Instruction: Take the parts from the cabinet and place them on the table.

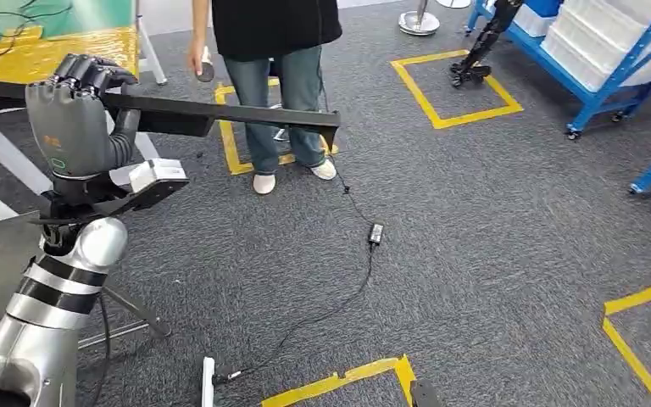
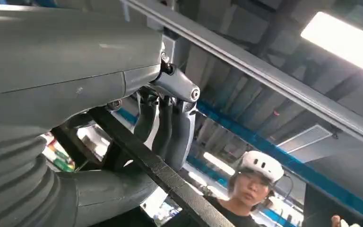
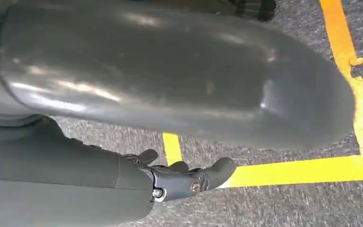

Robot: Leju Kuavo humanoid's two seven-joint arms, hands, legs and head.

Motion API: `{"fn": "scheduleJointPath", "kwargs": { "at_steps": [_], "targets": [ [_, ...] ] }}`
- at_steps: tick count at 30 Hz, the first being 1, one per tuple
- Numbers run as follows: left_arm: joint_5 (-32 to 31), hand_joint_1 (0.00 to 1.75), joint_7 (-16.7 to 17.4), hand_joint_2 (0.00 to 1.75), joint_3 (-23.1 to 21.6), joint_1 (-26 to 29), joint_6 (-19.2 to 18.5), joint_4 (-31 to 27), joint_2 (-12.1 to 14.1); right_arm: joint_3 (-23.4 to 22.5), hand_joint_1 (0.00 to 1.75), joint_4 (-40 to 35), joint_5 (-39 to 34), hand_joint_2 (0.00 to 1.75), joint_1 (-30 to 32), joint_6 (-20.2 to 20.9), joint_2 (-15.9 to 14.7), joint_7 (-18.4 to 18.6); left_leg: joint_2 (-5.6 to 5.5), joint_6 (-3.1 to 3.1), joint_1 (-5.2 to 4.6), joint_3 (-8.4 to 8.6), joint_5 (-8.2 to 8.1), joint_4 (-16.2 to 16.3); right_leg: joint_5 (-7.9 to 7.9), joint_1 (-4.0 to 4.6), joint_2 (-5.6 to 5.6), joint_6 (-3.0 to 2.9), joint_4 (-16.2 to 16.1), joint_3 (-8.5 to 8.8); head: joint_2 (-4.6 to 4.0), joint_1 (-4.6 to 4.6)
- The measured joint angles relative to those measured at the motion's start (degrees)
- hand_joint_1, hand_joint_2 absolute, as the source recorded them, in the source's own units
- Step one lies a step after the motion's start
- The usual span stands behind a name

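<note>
In the head view my left hand [image 1: 76,119] is raised at the left and grips a long, flat black part [image 1: 237,114]. The part runs level from the hand toward the right and ends near a person's legs. The left wrist view looks up past my left hand [image 2: 163,125], whose dark fingers [image 2: 170,137] wrap the black part [image 2: 175,182]. In the right wrist view my right hand [image 3: 184,177] hangs over grey carpet with its fingers loosely apart and nothing in them.
A person [image 1: 280,85] stands just beyond the part's far end, wearing a white VR headset. A yellow-green table [image 1: 59,47] is at the back left. Blue shelving [image 1: 602,59] stands at the back right. A cable with an adapter [image 1: 375,233] and yellow tape squares [image 1: 453,85] lie on the carpet.
</note>
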Motion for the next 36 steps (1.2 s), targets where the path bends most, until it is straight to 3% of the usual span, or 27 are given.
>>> {"fn": "scheduleJointPath", "kwargs": {
  "at_steps": [1,2,3,4,6,7,8,9,10,11,12,13,16,17,19,20,22,23,24,26,27,28,31,32,34,35,36],
  "targets": [
    [0.1,1.75,0.1,1.75,-0.1,0.2,0.1,0.1,0.0,0.0,0.0,0.0,0.0,0.0,0.0,0.0,0.0,-0.2,-0.78,-0.44,0.07,-0.16,0.29,-0.2,0.29,-0.02,-0.8,-0.33,-0.2,0.11,0.0,0.07],
    [0.2,1.75,0.2,1.75,-0.2,0.4,0.2,0.3,0.0,-0.1,0.0,0.0,0.0,0.0,0.0,-0.1,0.1,-0.4,-0.2,-0.44,0.21,-0.56,0.04,0.4,0.79,-0.89,-1.82,-0.82,-1.0,0.26,0.0,-0.06],
    [0.3,1.75,0.2,1.75,-0.3,0.5,0.5,0.4,-0.1,-0.1,0.0,0.0,-0.1,0.0,0.0,-0.1,0.1,-0.6,3.9,-0.48,-0.46,-1.18,-1.29,1.7,0.87,-0.55,-2.42,-0.87,-1.2,0.42,0.0,-0.15],
    [0.3,1.75,0.2,1.75,-0.5,0.4,0.5,0.6,-0.4,-0.1,0.0,0.0,-0.1,0.0,0.3,0.0,0.1,-0.7,6.61,-0.63,-0.46,-2.72,-3.9,5.3,0.93,-0.41,-3.25,-1.09,-1.2,0.46,0.0,-0.5],
    [0.3,1.75,0.2,1.75,-1.0,0.5,0.5,1.0,-0.8,-0.2,0.0,0.0,-0.2,0.0,0.9,0.3,0.1,-0.7,8.38,-0.96,-0.24,-6.58,-8.08,14.3,0.84,-0.15,-4.96,-1.21,-1.2,0.45,0.0,-0.44],
    [0.3,1.75,0.2,1.75,-1.2,0.8,0.5,1.2,-0.8,-0.2,0.0,0.0,-0.2,0.0,1.1,0.4,0.0,-0.7,8.6,-1.19,-0.12,-7.85,-8.83,17.3,0.81,-0.16,-5.89,-1.24,-1.2,0.4,0.0,-0.52],
    [0.3,1.75,0.2,1.75,-1.3,1.0,0.5,1.5,-0.8,-0.2,0.0,0.1,-0.2,0.0,1.3,0.5,0.0,-0.7,8.82,-1.37,0.01,-7.7,-8.35,17.4,0.78,-0.19,-6.68,-1.24,-1.2,0.4,0.0,-0.57],
    [0.3,1.75,0.2,1.75,-1.4,1.0,0.5,1.6,-0.8,-0.2,0.0,0.1,-0.3,0.0,1.4,0.5,0.0,-0.7,9.11,-1.49,0.21,-6.17,-6.77,14.9,0.73,-0.23,-7.48,-1.27,-1.1,0.41,0.0,-0.57],
    [0.4,1.75,0.2,1.75,-1.5,0.9,0.5,1.7,-0.8,-0.2,0.0,0.1,-0.3,0.0,1.3,0.5,0.2,-0.7,9.76,-1.59,0.32,-3.22,-4.45,9.7,0.65,-0.29,-8.3,-1.25,-1.1,0.47,0.0,-0.55],
    [0.4,1.75,0.2,1.75,-1.6,0.8,0.5,1.7,-0.9,-0.3,0.0,0.1,-0.3,0.0,1.3,0.5,0.2,-0.7,11.14,-1.64,0.35,-0.25,-2.56,4.7,0.4,-0.35,-8.96,-0.94,-1.0,0.57,0.0,-0.57],
    [0.4,1.75,0.1,1.75,-1.7,0.4,0.5,1.8,-1.0,-0.3,0.0,0.1,-0.3,0.0,1.3,0.6,0.2,-0.7,14.45,-1.79,-0.01,1.64,-2.65,1.1,0.12,0.19,-9.53,-0.51,-0.7,0.58,0.0,-0.66],
    [0.4,1.75,0.0,1.75,-1.8,0.2,0.5,1.9,-1.2,-0.3,0.0,0.1,-0.3,0.0,1.2,0.7,0.3,-0.7,13.28,-0.99,-0.18,1.78,-2.39,1.0,-0.12,0.54,-10.11,-0.14,-0.5,0.43,0.0,-0.72],
    [0.7,1.75,-0.1,1.75,-1.9,0.0,0.5,2.3,-1.3,-0.4,0.0,0.1,-0.3,0.0,1.0,1.0,0.2,-0.6,10.96,0.17,-0.65,1.21,-2.18,0.9,-0.13,0.41,-11.95,0.1,-0.7,0.72,0.0,-0.37],
    [0.7,1.75,-0.1,1.75,-1.9,-0.2,0.5,2.4,-1.4,-0.4,0.0,0.0,-0.2,0.0,0.8,1.1,0.2,-0.5,10.2,0.77,-0.21,1.36,-1.81,0.6,-0.53,0.21,-11.9,0.51,-0.4,0.33,0.0,-0.26],
    [0.7,1.75,-0.3,1.75,-1.9,-0.5,0.5,2.5,-1.6,-0.4,0.0,0.1,0.0,0.0,0.6,1.2,0.2,-0.4,9.16,1.43,0.04,1.18,-1.55,0.6,-3.11,-0.27,-6.22,0.52,4.1,-1.61,0.0,-0.16],
    [0.7,1.75,-0.4,1.75,-2.0,-0.5,0.5,2.6,-1.8,-0.4,0.0,0.1,0.1,0.0,0.6,1.3,0.2,-0.3,8.42,1.64,0.06,1.05,-1.48,0.6,-5.17,-0.27,-4.91,0.3,9.0,-3.91,0.0,0.02],
    [0.7,1.75,-0.5,1.75,-2.3,-0.5,0.5,2.9,-2.1,-0.4,0.0,0.1,0.1,0.0,0.7,1.3,0.2,-0.1,6.66,1.85,0.0,0.79,-1.33,0.6,-7.85,-0.27,-4.33,0.27,17.5,-8.22,0.0,0.02],
    [0.7,1.75,-0.5,1.75,-2.4,-0.6,0.5,3.1,-2.1,-0.4,0.0,0.1,0.1,0.0,0.7,1.3,0.2,-0.1,5.81,1.89,-0.01,0.72,-1.27,0.6,-7.69,-0.27,-4.25,0.55,18.3,-8.83,0.0,0.0],
    [0.7,1.75,-0.6,1.75,-2.4,-0.6,0.5,3.3,-2.1,-0.4,0.0,0.1,0.1,0.0,0.7,1.3,0.2,-0.1,4.94,1.88,0.0,0.72,-1.19,0.6,-6.5,-0.28,-4.16,0.87,16.1,-7.89,0.0,0.04],
    [0.7,1.75,-0.6,1.75,-2.6,-0.8,0.5,3.4,-2.2,-0.4,0.0,0.1,0.1,0.0,0.6,1.3,0.1,-0.1,3.31,1.61,0.12,0.73,-1.01,0.6,-2.52,-0.48,-3.06,1.48,6.5,-3.16,0.0,0.02],
    [0.8,1.75,-0.7,1.75,-2.6,-1.0,0.5,3.4,-2.3,-0.4,0.0,0.1,0.1,0.0,0.5,1.2,0.0,-0.1,2.58,1.38,0.27,0.66,-0.86,0.6,-0.89,-0.76,-0.31,1.55,1.3,-0.51,0.0,0.02],
    [0.9,1.75,-0.7,1.75,-2.6,-1.2,0.5,3.5,-2.3,-0.4,0.0,0.1,0.1,0.0,0.5,1.2,0.0,-0.1,1.79,1.05,-0.11,0.37,-0.75,0.7,-0.74,-0.52,1.43,1.19,-0.1,0.14,0.0,0.04],
    [1.2,1.75,-0.7,1.75,-2.7,-1.3,0.5,3.8,-2.4,-0.4,0.0,0.1,0.1,0.0,0.4,1.2,-0.1,0.0,0.21,-0.14,0.3,0.06,0.07,0.0,-0.31,-0.1,-0.66,0.59,0.0,0.46,0.0,-0.04],
    [1.4,1.75,-0.7,1.75,-2.6,-1.3,0.5,3.9,-2.2,-0.4,0.0,0.1,0.1,0.0,0.3,1.2,0.0,0.0,-0.64,-0.53,0.22,-0.19,0.32,0.0,0.09,-0.56,-1.56,0.0,-0.5,0.51,0.0,0.0],
    [1.5,1.75,-0.7,1.75,-2.8,-1.6,0.5,4.0,-2.2,-0.4,0.0,0.1,0.1,0.0,0.3,1.2,0.1,0.0,5.67,-0.61,-0.29,-1.77,-2.75,3.5,0.38,-0.7,-3.13,-0.72,-0.8,0.56,0.0,-0.61],
    [1.5,1.75,-0.8,1.75,-2.9,-1.7,0.5,4.1,-2.3,-0.4,0.0,0.1,0.1,0.0,0.5,1.2,0.1,0.0,7.5,-0.81,-0.26,-3.46,-5.07,7.6,0.26,-0.5,-3.83,-0.88,-0.8,0.58,0.0,-0.83],
    [1.5,1.75,-0.9,1.75,-3.1,-1.7,0.5,4.3,-2.4,-0.4,0.0,0.1,0.1,0.0,0.6,1.2,0.1,0.1,8.42,-0.94,-0.2,-5.6,-7.31,12.6,0.21,-0.37,-4.78,-0.95,-0.8,0.59,0.0,-0.68]
  ]
}}
